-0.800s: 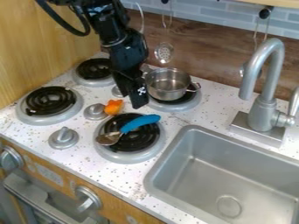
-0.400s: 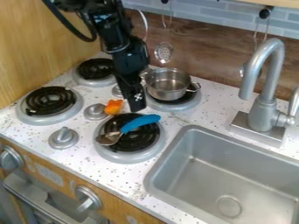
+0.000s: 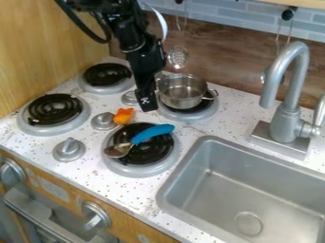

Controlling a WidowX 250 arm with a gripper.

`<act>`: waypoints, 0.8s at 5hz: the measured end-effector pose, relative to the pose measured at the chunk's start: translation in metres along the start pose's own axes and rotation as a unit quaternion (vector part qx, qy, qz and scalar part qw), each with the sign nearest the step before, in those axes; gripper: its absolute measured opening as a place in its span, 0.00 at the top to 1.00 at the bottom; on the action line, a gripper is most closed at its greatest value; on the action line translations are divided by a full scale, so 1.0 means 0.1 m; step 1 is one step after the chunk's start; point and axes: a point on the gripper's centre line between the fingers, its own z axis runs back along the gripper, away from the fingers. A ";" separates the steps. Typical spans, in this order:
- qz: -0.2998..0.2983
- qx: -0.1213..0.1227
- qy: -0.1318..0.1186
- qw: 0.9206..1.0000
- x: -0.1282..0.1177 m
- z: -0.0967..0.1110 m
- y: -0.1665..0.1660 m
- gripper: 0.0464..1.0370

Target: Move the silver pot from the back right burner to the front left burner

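Arm's up a touch since the last frame, with its upper part over to the right a little; the spoon, the pot and the orange thing haven't budged. Hard-to-see stuff first: the arm's base is cut off at the top, and the gripper [image 3: 149, 107] hides a bit of counter [image 3: 225, 122] plus maybe the pot's [image 3: 181, 96] near edge. Can't make out what the orange thing [image 3: 124, 116] is, just that it's small and lumpy, by a knob [image 3: 103, 122] near the front burner. The oven door [image 3: 60, 225] runs off the bottom, and the sink [image 3: 219, 190] gets cut off at the right.

Jaws: honestly can't tell if they're released or clenched, and I can't see anything held in them. They point down between the pot and the blue-handled spoon [image 3: 152, 133], which lies across the front burner [image 3: 143, 172], metal end toward the left. Pot's on the burner behind.

Counter's white with speckles, faucet [image 3: 289, 92] behind the sink, wood panel [image 3: 44, 52] at left, grey-blue tiles [image 3: 222, 18] up back, and a slotted ladle [image 3: 178, 57] hanging on the wall.
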 end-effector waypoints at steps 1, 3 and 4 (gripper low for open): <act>-0.051 -0.007 -0.009 0.999 0.11 -0.15 0.05 0.04; -0.122 0.004 -0.013 0.992 0.27 -0.48 0.10 0.04; -0.137 0.032 -0.009 0.990 0.30 -0.52 0.23 0.04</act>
